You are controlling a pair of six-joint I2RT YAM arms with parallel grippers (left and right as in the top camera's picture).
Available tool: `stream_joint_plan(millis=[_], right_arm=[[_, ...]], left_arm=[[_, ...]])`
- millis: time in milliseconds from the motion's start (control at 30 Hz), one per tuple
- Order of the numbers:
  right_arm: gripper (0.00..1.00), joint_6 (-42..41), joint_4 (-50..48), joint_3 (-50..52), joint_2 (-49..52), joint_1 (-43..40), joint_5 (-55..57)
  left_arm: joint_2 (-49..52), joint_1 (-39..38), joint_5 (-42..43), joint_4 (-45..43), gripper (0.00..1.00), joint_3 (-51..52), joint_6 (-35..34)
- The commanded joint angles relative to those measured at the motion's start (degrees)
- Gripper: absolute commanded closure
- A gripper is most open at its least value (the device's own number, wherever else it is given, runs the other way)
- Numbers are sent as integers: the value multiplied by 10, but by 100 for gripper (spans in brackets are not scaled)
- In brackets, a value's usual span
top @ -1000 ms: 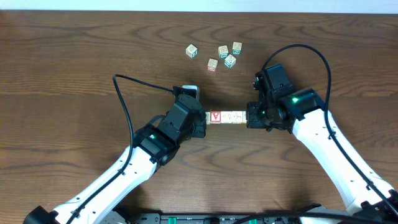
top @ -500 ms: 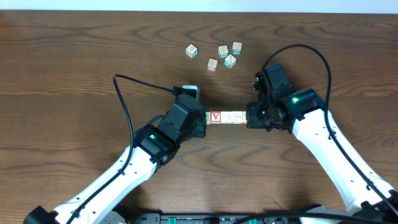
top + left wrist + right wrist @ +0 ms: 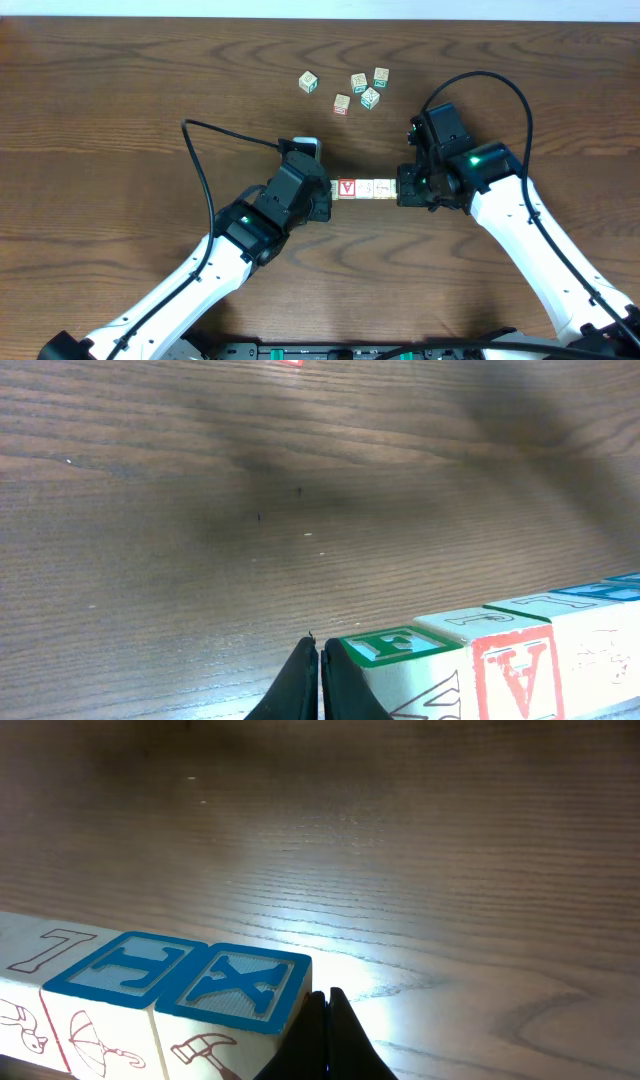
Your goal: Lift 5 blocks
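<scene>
The blocks [image 3: 365, 188] are sitting end to end in a short straight row above the middle of the table [image 3: 120, 100], with the red-lettered block [image 3: 346, 188] near the row's left end. The left gripper [image 3: 327, 190] is pressing against that end with its jaws closed together, so its tip is pushing on the end block rather than clasping it. The right gripper [image 3: 402, 188] is pushing on the opposite end, its fingers [image 3: 322, 1038] likewise shut tight beside a blue X face. The row is hanging well clear of the wood. Five loose cubes [image 3: 370, 97] are lying well apart from the row, toward the far edge.
</scene>
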State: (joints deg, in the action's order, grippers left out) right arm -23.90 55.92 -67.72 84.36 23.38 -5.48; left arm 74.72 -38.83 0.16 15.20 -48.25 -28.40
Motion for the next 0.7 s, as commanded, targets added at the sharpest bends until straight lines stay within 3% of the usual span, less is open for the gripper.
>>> stream_joint_plan(millis=[0,667], right_arm=[[99,6,-27,-35,-10,37,-234],[99,6,-23,-35,-10,37,-230]], left_arm=[[-7,-47,185,-38,93,-42,3],[-7,-47,184,-38,93,-42,3]])
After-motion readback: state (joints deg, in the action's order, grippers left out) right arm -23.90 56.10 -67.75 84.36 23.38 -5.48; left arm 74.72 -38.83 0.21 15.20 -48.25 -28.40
